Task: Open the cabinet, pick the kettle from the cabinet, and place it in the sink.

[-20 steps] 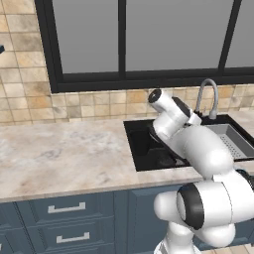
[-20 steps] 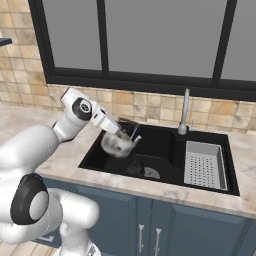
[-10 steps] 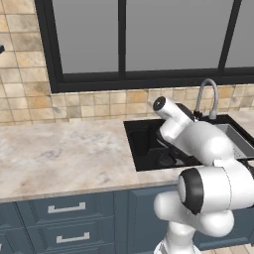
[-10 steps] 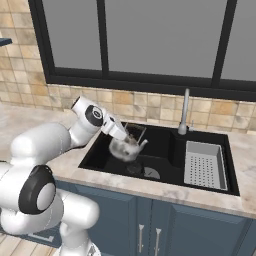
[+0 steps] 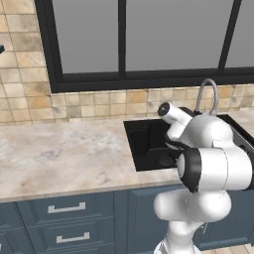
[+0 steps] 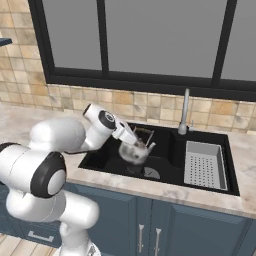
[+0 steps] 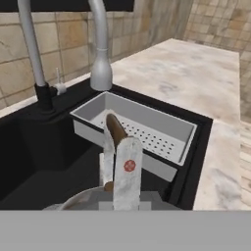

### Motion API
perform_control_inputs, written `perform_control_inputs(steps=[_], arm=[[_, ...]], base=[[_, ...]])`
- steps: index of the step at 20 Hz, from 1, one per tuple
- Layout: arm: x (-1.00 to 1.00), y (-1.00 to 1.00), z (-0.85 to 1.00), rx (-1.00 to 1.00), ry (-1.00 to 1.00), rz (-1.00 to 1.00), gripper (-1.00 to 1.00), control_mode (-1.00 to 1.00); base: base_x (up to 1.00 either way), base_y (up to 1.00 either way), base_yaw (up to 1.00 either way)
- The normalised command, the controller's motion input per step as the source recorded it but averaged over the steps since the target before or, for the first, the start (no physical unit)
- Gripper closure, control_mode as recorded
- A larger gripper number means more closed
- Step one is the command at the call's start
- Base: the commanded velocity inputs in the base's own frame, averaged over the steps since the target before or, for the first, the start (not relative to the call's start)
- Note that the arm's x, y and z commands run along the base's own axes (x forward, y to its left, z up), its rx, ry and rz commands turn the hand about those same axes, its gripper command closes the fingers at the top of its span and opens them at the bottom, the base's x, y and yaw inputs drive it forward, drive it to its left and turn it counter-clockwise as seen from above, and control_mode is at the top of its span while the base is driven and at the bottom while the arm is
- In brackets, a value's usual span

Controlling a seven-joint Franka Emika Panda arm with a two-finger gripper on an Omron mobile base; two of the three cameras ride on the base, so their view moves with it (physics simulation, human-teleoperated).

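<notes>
The silver-grey kettle [image 6: 133,153] hangs inside the black sink [image 6: 165,161], over its left half and just above the bottom. My gripper [image 6: 135,142] is shut on the arched handle from above. In the hand view the brown-topped handle [image 7: 117,135] rises right in front of the camera, with the kettle's lid [image 7: 93,200] low beneath it. In the left base view my own arm covers the kettle, and the sink [image 5: 148,144] shows beside it. The cabinet is in view.
A grey perforated tray [image 6: 204,163] fills the sink's right part [image 7: 147,128]. The silver gooseneck faucet [image 6: 184,111] stands behind the basin [image 7: 100,54]. Marble counter [image 5: 64,158] stretches left of the sink, with blue drawers [image 5: 64,208] below. A dark-framed window runs along the wall.
The arm has carried the kettle a little to the right and down, deeper into the sink. The grip on the handle has not changed.
</notes>
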Motion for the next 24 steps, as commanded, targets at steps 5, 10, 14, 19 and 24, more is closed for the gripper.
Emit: perform_control_inputs(steps=[5,10,14,19,24], arm=[[0.14,-0.15,-0.31,-0.07,0.00,0.00,1.00,-1.00],[0.22,-0.12,-0.27,-0.07,0.00,0.00,1.00,-1.00],[0.29,-0.06,-0.18,-0.02,0.05,-0.06,1.00,-1.00],[0.26,-0.07,-0.10,0.00,0.22,-0.10,1.00,-1.00],[0.24,-0.14,-0.15,0.00,0.20,-0.08,1.00,-1.00]], base=[[0.00,0.00,0.00],[0.00,0.00,0.00],[0.00,0.00,0.00],[0.00,0.00,0.00],[0.00,0.00,0.00]])
